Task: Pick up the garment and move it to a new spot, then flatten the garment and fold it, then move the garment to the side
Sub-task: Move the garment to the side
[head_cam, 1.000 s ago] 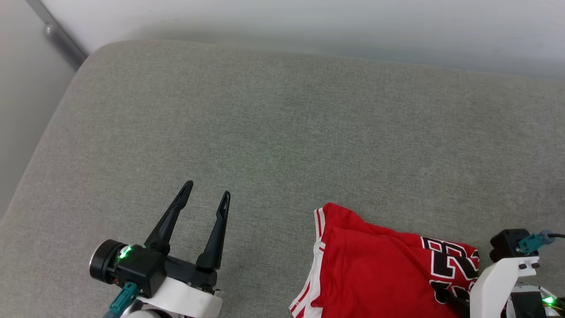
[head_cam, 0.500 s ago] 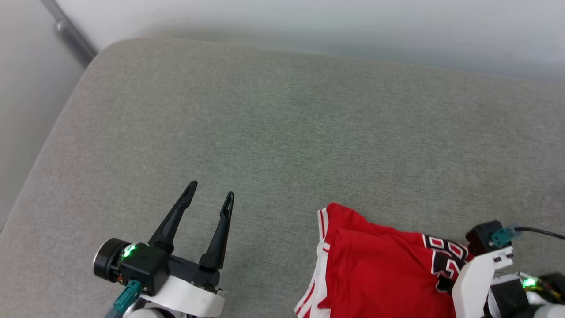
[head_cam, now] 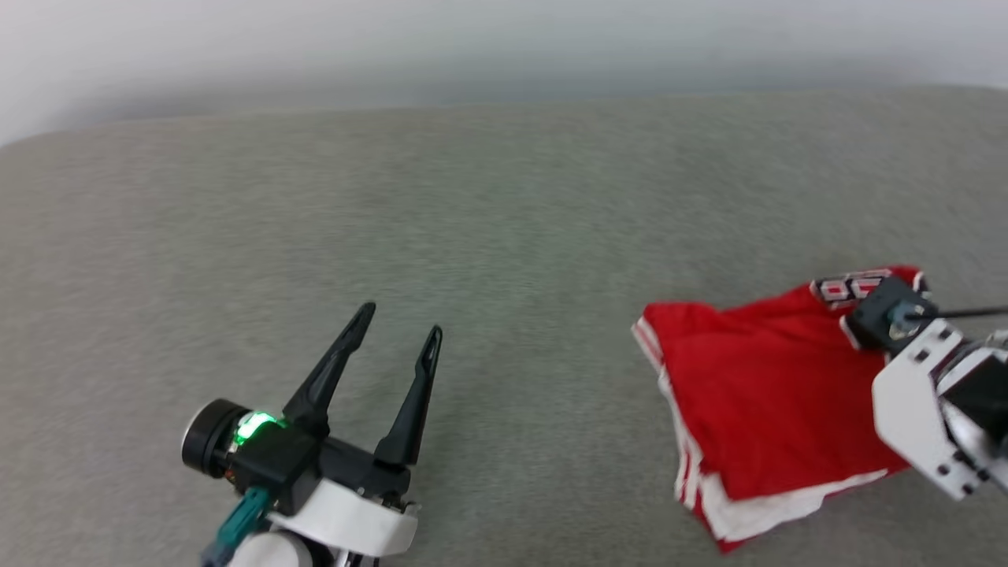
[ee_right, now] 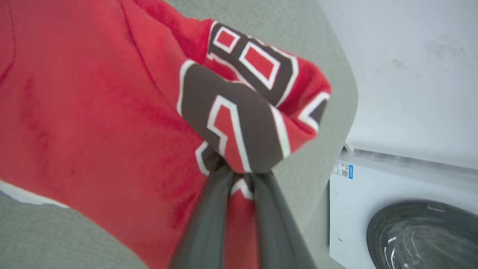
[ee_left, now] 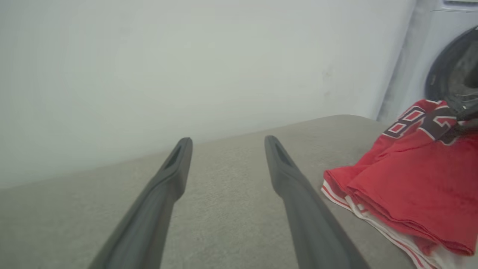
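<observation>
The garment (head_cam: pixel 756 394), red with white striped trim, lies bunched on the grey cushion at the right. In the right wrist view my right gripper (ee_right: pixel 241 173) is shut on a fold of the garment (ee_right: pixel 93 112) at its black-and-white lettering, and that fold is lifted off the cushion. In the head view the right arm's white wrist (head_cam: pixel 921 394) covers the fingers. My left gripper (head_cam: pixel 400 321) hovers open over bare cushion to the left of the garment, with nothing between its fingers. The left wrist view has the same open left gripper (ee_left: pixel 227 142), with the garment (ee_left: pixel 403 179) to its right.
The wide grey cushioned surface (head_cam: pixel 472 236) runs back to a pale wall (head_cam: pixel 504 47). A white washing machine (ee_right: pixel 392 216) with a dark round door stands just past the cushion's rounded end, close to the garment.
The right gripper has shut on the lettered part of the garment and raised it, turning the garment. The head camera has swung, shifting the whole picture. The left gripper stays open.
</observation>
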Controlling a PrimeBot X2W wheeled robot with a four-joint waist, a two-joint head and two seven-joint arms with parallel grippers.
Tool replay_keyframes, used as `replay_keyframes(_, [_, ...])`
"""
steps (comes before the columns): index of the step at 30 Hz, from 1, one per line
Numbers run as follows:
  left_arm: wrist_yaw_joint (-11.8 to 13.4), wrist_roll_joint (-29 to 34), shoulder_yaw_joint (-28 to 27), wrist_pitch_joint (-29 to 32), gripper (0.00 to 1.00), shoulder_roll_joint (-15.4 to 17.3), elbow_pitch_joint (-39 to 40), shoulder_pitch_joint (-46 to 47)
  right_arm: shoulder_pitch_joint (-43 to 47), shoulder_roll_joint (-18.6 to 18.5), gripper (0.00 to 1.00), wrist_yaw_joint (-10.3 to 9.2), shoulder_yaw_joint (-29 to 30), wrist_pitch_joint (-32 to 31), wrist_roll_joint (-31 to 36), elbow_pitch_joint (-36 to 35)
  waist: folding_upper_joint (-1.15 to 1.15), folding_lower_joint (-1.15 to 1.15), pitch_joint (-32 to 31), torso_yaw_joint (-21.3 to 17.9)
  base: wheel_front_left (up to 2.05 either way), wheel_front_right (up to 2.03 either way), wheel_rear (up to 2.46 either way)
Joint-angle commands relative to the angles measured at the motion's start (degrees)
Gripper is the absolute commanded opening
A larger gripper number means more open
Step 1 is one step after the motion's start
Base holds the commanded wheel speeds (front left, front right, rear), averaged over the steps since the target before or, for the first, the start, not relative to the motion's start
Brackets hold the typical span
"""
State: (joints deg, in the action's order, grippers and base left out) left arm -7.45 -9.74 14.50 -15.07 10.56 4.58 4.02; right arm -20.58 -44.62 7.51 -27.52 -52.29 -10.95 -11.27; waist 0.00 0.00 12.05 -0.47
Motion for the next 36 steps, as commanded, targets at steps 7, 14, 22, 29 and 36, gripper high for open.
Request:
replay_keyframes(7, [0.0,0.5,2.8,-0.1,1.00,3.9,1.8,7.8,-10.8,-8.1,0.00,-0.06,-0.3,6.1,-0.8,8.3,0.00,0.00,13.6,-13.9,0.00,0.00,0.00])
replay_keyframes(14, [0.0,0.5,4.8,-0.1,1.00,7.8,3.4,13.4,-11.5,-9.8,0.00,-0.06,7.8,15.1,1.0,21.0,0.00,0.00,20.4,-15.0,0.00,0.00,0.00])
replay_keyframes(22, [0.0,-0.9,4.0,-0.1,1.00,9.4,6.3,16.0,-12.6,-7.2,0.00,-0.07,20.0,26.6,5.1,34.2,0.00,0.00,25.8,-13.6,0.00,0.00,0.00])
replay_keyframes(29, [0.0,-1.4,3.2,-0.1,1.00,9.6,8.3,17.4,-13.7,-5.6,0.00,-0.07,24.7,30.7,8.0,39.5,0.00,0.00,28.0,-12.3,0.00,0.00,0.00])
replay_keyframes(36, [0.0,-1.4,2.8,-0.1,1.00,8.9,7.8,17.1,-14.3,-4.6,0.39,-0.07,27.2,31.7,9.7,40.4,0.00,0.00,26.9,-11.5,0.00,0.00,0.00])
